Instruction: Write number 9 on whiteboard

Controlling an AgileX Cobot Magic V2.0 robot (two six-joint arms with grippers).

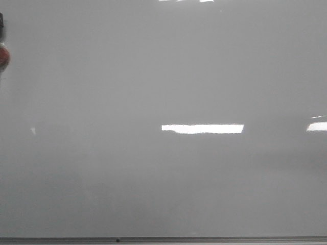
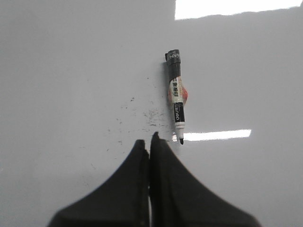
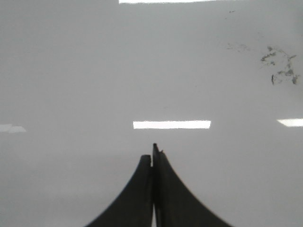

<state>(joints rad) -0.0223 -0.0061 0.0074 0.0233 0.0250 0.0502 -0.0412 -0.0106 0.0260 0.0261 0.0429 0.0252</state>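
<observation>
Both tools sit closest to our wrist cameras: left tool [image 2: 150, 139] has its black fingers pressed together with nothing between them, right tool [image 3: 154, 151] likewise closed on nothing. We see the whiteboard [image 1: 163, 76] filling all three views, glossy pale grey, with a thin metal frame edge [image 1: 204, 239] along the bottom of the front view. No digit on it that we can make out. Left wrist view shows a marker [image 2: 176, 94] lying flat on the board just beyond the left tool, uncapped tip pointing toward the fingers, near them but apart. Faint black smudges [image 2: 142, 116] lie beside the marker. Right wrist view shows another patch of dark smears [image 3: 280, 66] off to one side, well apart from the right tool. Front view catches a dark and red object [image 1: 3, 51] at the left edge; we cannot tell what it is.
</observation>
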